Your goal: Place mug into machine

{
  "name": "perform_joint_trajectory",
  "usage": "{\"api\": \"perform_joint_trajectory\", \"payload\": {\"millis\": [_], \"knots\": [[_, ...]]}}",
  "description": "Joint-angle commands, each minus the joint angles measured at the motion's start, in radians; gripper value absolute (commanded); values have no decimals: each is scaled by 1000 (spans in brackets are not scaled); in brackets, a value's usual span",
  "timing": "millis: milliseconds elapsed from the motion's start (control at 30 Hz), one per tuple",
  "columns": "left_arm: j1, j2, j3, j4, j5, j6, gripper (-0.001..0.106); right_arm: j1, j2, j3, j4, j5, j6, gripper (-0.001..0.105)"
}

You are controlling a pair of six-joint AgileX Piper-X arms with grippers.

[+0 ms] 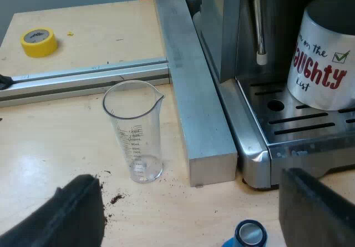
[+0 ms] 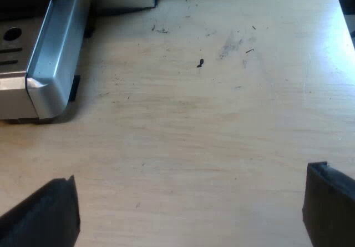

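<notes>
A white mug [image 1: 324, 58] with red lettering stands upright on the slotted drip tray [image 1: 288, 119] of the espresso machine [image 1: 244, 36], under the machine's front. My left gripper [image 1: 194, 225] is open above the wooden table, a short way from the tray, with nothing between its fingers [image 1: 66, 219]. A clear measuring glass [image 1: 136, 130] stands just beyond it, and a blue tamper [image 1: 247, 236] lies close beneath it. My right gripper [image 2: 188, 213] is open over bare table, near a corner of the machine's base [image 2: 50, 80], holding nothing.
A thick metal bar [image 1: 194, 91] lies along the machine's side, and an aluminium rail [image 1: 83, 77] crosses the table behind the glass. A roll of yellow tape [image 1: 39, 40] sits beyond the rail. Coffee grounds [image 1: 116, 198] are scattered near the glass. A steam wand [image 1: 259, 30] hangs beside the mug.
</notes>
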State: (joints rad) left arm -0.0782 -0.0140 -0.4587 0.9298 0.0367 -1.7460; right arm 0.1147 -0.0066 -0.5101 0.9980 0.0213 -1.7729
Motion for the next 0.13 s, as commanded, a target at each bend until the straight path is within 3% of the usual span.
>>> {"api": "perform_joint_trajectory", "payload": {"millis": [33, 133], "knots": [[0, -139, -1, -17, 4, -7, 67, -2, -43, -3, 4, -1, -11, 82], [0, -139, -1, -17, 4, -7, 67, -2, -43, -3, 4, -1, -11, 82]]}}
